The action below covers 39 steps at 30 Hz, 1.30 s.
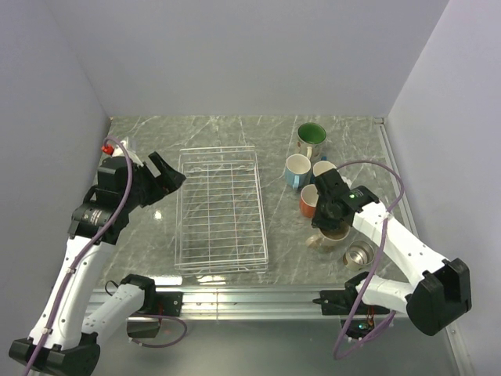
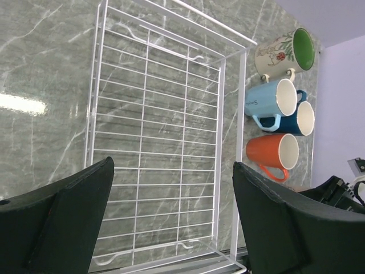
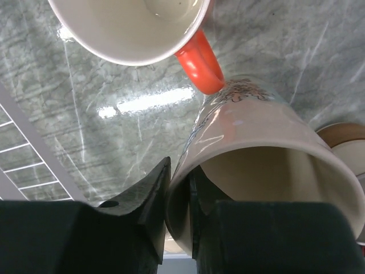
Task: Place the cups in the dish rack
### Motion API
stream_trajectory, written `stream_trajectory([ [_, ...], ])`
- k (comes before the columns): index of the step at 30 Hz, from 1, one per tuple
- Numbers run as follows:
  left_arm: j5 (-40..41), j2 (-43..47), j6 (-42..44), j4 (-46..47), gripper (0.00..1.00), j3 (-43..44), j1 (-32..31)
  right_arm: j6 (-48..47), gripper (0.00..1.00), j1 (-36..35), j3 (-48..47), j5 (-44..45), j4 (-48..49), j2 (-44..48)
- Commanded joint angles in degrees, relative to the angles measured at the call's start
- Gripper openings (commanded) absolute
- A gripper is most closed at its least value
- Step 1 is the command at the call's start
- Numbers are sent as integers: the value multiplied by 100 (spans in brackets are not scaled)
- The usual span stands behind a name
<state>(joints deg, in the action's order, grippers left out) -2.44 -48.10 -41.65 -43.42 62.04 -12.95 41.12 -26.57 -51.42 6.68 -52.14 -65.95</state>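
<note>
Already racked: no cups.
White wire-grid dish rack (image 2: 239, 142): left bare beneath parted fingers of left gripper (image 2: 173, 165).
Tall beige ceramic mug (image 3: 262, 142): rim is clamped between fingers of right gripper (image 3: 178, 191).

before me the grey-green marbled surface (image 1: 211, 129) carries the white wire dish rack (image 1: 219, 149) at its middle and, to its right, clustered cups: green-lined cream mug (image 1: 310, 139), light blue mug (image 1: 297, 170), dark blue mug (image 1: 323, 168), orange-red mug (image 1: 308, 200), metallic cup (image 1: 358, 254), and the beige mug (image 1: 333, 235) whose rim my right end effector (image 3: 178, 191) pinches.
</note>
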Motion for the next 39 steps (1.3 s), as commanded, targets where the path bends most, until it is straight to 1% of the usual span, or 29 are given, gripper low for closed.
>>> stream_trajectory([
  [1,112,72,43,-61,90,89,-23,-78,12,-15,1,202,73,30],
  [4,-116,20,157,-53,90,246,-23,-104,0,-24,-131,255,-68,56],
  [8,-520,-129,332,-184,93,712,-23,-78,0,-24,-325,238,-287,257],
  [11,-670,-182,324,-263,95,1169,-23,-52,0,-24,-614,159,-542,539],
  [12,-870,-209,324,-255,96,1387,-23,-34,0,-24,-824,150,-621,601],
  [16,-1697,-489,166,-141,95,1890,-23,45,0,-24,-1475,1,-964,943],
  [22,-2672,-903,-299,228,91,2417,-137,299,0,-33,-2539,-201,-1027,979],
  [24,-2823,-1113,-467,360,89,2523,-260,448,0,-24,-2854,-342,-886,953],
  [28,-2709,-1325,-721,527,88,2524,-743,563,0,-33,-3400,-500,-842,610],
  [29,-2805,-1369,-974,623,88,2480,-805,598,0,-24,-3471,-509,-807,584],
  [30,-2919,-1378,-1151,929,88,2314,-858,625,0,-24,-3532,-527,-633,584],
  [32,-3313,-1491,-1818,1395,88,2076,-1173,599,0,-24,-3463,-641,-211,697],
  [33,-3412,-1562,-2055,1902,88,1858,-1331,581,0,-24,-3263,-998,452,785],
  [34,-3508,-1641,-2275,2107,87,1795,-1707,581,0,-24,-3156,-1141,790,908],
  [35,-3553,-1807,-2652,2301,88,1724,-1894,624,0,-24,-2972,-1264,1089,961],
  [36,-3597,-1896,-2829,2538,88,1698,-2078,677,0,-24,-2849,-1361,1657,1022],
  [37,-3632,-2044,-3214,2923,88,1680,-2332,730,0,-24,-2752,-1466,1889,1119],
  [38,-3658,-2107,-3418,3144,88,1636,-2422,809,0,-24,-2690,-1494,2092,1163],
  [39,-3702,-2168,-3612,3321,86,1540,-2475,844,0,-24,-2533,-1546,2538,1207],
])
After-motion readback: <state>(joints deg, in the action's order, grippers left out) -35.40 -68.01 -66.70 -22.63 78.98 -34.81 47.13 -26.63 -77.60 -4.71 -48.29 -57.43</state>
